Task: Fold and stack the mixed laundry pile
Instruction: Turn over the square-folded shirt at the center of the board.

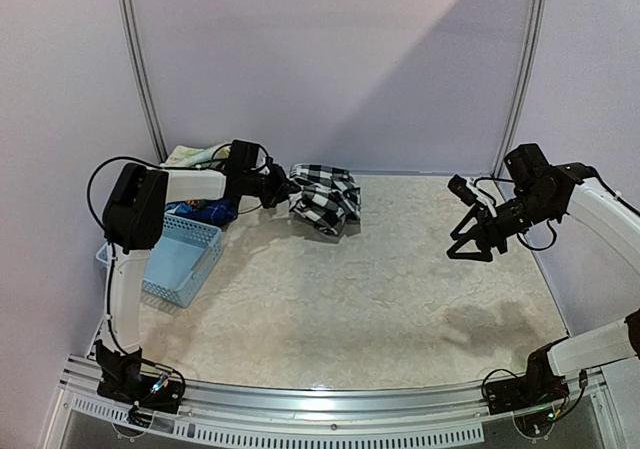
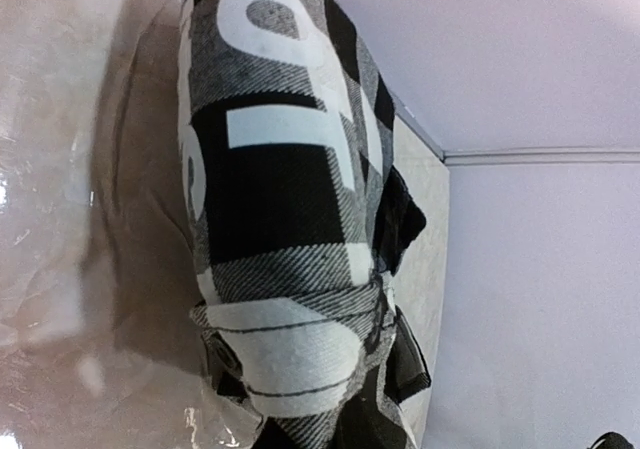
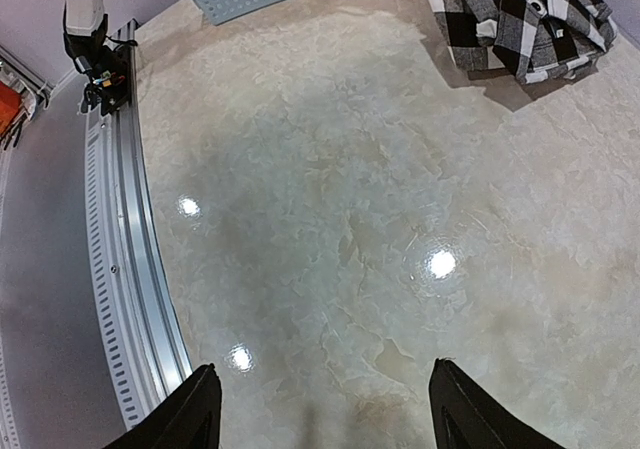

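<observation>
Black-and-white checked long-sleeved shirt (image 1: 325, 197) bunched on the pale marbled table (image 1: 350, 309), just right of the light blue perforated plastic basket (image 1: 180, 259). Left hand (image 1: 278, 186) clenched on the shirt's basket-side edge. Large white lettering across the cloth, too cropped to read. Pale floral cloth (image 1: 190, 155) and dark blue printed piece (image 1: 200, 212) at the basket's far end. Right hand (image 1: 470, 247) released, fingers spread, well right of the basket, above the table.

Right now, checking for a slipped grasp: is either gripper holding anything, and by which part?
Left gripper pinches the checked shirt at the bunched edge facing that arm; right gripper holds nothing.
</observation>
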You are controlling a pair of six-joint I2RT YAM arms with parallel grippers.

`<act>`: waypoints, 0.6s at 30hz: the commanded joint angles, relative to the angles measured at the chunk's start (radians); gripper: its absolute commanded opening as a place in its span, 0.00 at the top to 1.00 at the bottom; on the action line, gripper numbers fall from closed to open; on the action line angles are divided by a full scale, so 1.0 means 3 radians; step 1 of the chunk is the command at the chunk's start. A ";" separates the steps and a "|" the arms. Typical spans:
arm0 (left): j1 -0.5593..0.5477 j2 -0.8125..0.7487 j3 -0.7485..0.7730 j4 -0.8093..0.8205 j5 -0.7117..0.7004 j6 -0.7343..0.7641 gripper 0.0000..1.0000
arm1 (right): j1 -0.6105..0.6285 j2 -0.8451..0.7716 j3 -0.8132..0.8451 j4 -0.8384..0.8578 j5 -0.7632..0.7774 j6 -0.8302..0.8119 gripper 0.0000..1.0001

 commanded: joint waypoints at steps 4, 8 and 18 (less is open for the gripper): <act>-0.0156 -0.0392 -0.0781 0.1730 -0.0341 -0.1270 1.00 | -0.0009 -0.0059 -0.0065 0.0015 -0.0024 -0.0003 0.28; -0.0273 -0.0760 -0.0877 0.1651 -0.0807 -0.1238 1.00 | -0.0012 -0.0047 -0.0045 0.0022 -0.0043 0.0020 0.28; -0.0206 -0.1541 -0.1232 0.0941 -0.1230 -0.1052 1.00 | -0.0012 -0.0123 -0.0143 0.0090 -0.0068 0.0053 0.28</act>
